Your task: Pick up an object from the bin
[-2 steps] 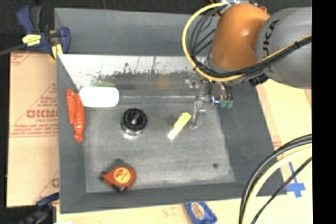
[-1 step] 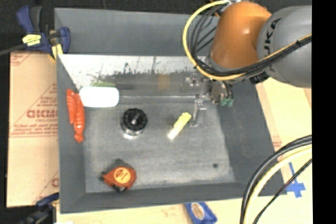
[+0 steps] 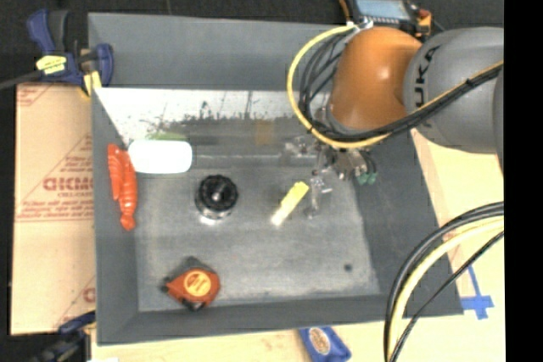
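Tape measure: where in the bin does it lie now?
In the camera view the orange tape measure lies near the bin's lower-left corner, below the black knob and apart from it.

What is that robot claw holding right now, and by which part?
It cannot be told. The gripper is right beside the upper end of a small yellow stick, but no clear hold shows.
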Tool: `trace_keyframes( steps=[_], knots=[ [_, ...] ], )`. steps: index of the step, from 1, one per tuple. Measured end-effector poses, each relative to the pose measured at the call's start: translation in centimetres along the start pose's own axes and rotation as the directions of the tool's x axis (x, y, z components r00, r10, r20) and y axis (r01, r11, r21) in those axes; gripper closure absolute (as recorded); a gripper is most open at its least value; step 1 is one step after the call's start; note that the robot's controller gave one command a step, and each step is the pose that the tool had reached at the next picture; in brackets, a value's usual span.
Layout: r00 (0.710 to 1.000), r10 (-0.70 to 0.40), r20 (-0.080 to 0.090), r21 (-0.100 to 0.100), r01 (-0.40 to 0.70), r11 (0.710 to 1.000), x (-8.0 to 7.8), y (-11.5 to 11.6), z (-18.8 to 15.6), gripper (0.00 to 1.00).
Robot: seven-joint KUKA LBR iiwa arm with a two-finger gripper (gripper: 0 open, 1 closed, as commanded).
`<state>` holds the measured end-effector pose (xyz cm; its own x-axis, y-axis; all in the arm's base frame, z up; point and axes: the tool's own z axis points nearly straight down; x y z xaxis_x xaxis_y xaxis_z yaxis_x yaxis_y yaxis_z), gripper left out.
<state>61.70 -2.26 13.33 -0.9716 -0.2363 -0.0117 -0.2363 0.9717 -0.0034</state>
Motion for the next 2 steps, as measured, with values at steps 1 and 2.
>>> trace_keyframes(
  steps=[1, 2],
  knots=[
    [0.988, -0.153, -0.011, -0.005, 0.153, 0.988, 0.2, 0.0, 5.9, 0.00],
    [0.967, -0.256, -0.009, -0.006, 0.256, 0.967, -0.7, -0.2, 0.4, 0.00]
  ],
)
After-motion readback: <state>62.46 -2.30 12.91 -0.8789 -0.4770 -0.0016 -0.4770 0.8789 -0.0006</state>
